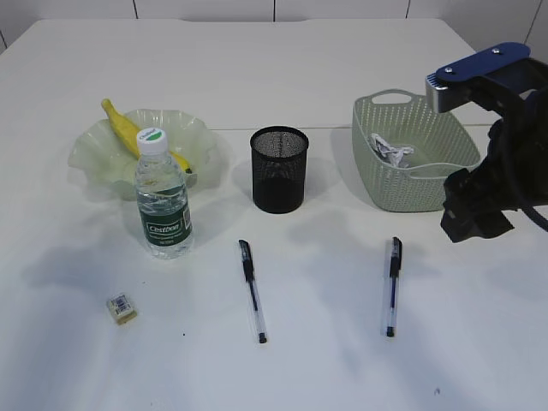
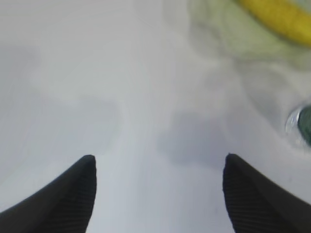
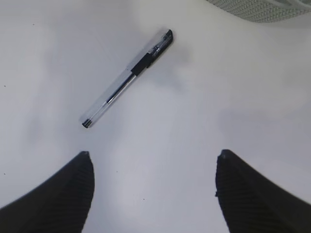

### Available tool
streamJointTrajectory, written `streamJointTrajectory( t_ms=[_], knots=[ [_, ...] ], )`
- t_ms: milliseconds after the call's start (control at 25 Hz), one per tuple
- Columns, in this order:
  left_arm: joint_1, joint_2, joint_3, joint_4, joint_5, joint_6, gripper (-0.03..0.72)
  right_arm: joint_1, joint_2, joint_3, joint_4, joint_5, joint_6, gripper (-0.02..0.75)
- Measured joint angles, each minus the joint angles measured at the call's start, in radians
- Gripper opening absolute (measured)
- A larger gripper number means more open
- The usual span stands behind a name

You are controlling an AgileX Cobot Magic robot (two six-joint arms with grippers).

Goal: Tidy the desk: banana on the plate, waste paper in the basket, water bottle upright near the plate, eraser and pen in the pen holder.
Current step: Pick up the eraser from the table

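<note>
A yellow banana [image 1: 127, 130] lies on the pale green plate [image 1: 86, 152]. A water bottle [image 1: 163, 201] stands upright just in front of the plate. Crumpled waste paper [image 1: 390, 151] lies in the green basket [image 1: 411, 184]. The black mesh pen holder [image 1: 279, 169] stands at the centre. Two pens [image 1: 252, 289] [image 1: 391, 285] and an eraser [image 1: 122, 309] lie on the table. My right gripper [image 3: 152, 155] is open and empty above the table, near the right pen [image 3: 129, 77]. My left gripper [image 2: 158, 160] is open and empty beside the plate [image 2: 218, 39] and banana [image 2: 279, 17].
The right arm [image 1: 484, 171] hangs over the table's right side, in front of the basket, whose corner shows in the right wrist view [image 3: 262, 7]. The left arm is out of the exterior view. A sliver of the bottle [image 2: 303, 124] shows at the left wrist view's right edge.
</note>
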Motion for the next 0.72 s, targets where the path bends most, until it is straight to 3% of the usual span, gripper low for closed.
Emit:
streamJointTrajectory(
  t_ms=[200,440,600,720],
  knots=[
    [0.0,-0.004,-0.062,-0.225,0.313,0.233,0.569,0.0,0.0,0.0,0.0,-0.002,0.0,0.58],
    [0.0,-0.005,-0.112,-0.505,0.453,0.288,0.569,0.0,0.0,0.0,0.0,-0.006,0.0,0.58],
    [-0.008,-0.005,-0.112,-0.558,0.473,0.29,0.566,0.0,0.0,0.0,0.0,-0.006,0.0,0.58],
    [-0.059,-0.005,-0.112,-0.558,0.444,0.29,0.557,0.0,0.0,0.0,0.0,-0.006,0.0,0.58]
  ],
)
